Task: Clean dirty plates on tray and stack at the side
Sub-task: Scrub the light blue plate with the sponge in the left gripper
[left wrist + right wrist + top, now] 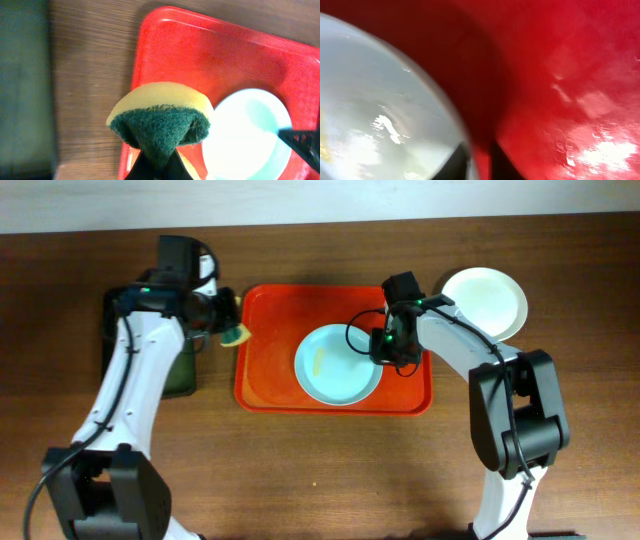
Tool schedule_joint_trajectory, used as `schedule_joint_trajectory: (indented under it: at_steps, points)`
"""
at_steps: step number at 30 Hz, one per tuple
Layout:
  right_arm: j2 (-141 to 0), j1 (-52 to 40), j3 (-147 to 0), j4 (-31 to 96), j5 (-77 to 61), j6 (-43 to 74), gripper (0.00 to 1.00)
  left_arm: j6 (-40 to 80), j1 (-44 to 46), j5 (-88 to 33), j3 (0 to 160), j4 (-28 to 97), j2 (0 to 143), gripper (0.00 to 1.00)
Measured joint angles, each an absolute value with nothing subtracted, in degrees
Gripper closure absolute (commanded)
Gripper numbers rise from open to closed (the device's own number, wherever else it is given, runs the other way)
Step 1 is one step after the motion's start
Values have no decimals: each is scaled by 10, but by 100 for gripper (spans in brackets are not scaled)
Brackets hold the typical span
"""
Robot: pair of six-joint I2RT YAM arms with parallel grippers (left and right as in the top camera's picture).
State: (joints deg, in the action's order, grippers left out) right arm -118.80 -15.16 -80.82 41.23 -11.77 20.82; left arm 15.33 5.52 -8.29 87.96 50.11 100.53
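Observation:
A pale mint-blue plate (340, 375) with a faint yellow smear lies on the red-orange tray (265, 310), right of its middle. My right gripper (385, 352) is at the plate's right rim. In the right wrist view its fingers (480, 162) straddle that rim, one over the plate (370, 100) and one over the tray (560, 75). My left gripper (225, 320) is shut on a yellow-and-green sponge (236, 335) above the tray's left edge. The left wrist view shows the sponge (160, 120) in its jaws (156, 167), with the tray (200, 45) and plate (245, 135) below.
A white plate (490, 300) rests on the wooden table right of the tray, behind my right arm. I cannot tell whether others lie under it. A dark green tray (180, 375) sits at the left under my left arm, and also shows in the left wrist view (22, 75).

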Motion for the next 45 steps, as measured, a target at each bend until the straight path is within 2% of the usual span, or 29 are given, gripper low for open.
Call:
schedule_joint_trajectory:
  at_steps: [9, 17, 21, 27, 30, 32, 39, 45]
  points:
    - [-1202, -152, -808, 363, -197, 212, 91, 152, 202, -105, 880, 449, 1162, 100]
    - [-1203, -153, -808, 361, -201, 213, 91, 165, 264, -111, 880, 352, 1224, 100]
    - [-1203, -154, -808, 361, -202, 213, 91, 165, 270, -25, 880, 356, 1224, 100]
    - [-1204, -158, -808, 366, -211, 213, 91, 167, 274, 187, 880, 401, 1224, 100]
    - [-1205, -163, -808, 369, -218, 213, 91, 167, 279, 247, 916, 460, 1224, 100]
    - [-1205, -162, -808, 371, -218, 212, 91, 167, 272, 215, 951, 482, 1223, 100]
    - [-1205, -162, -808, 372, -220, 213, 91, 177, 256, -29, 1000, 470, 1209, 100]
    - [-1205, -162, -808, 372, -220, 212, 91, 202, 251, -71, 997, 473, 1271, 100]
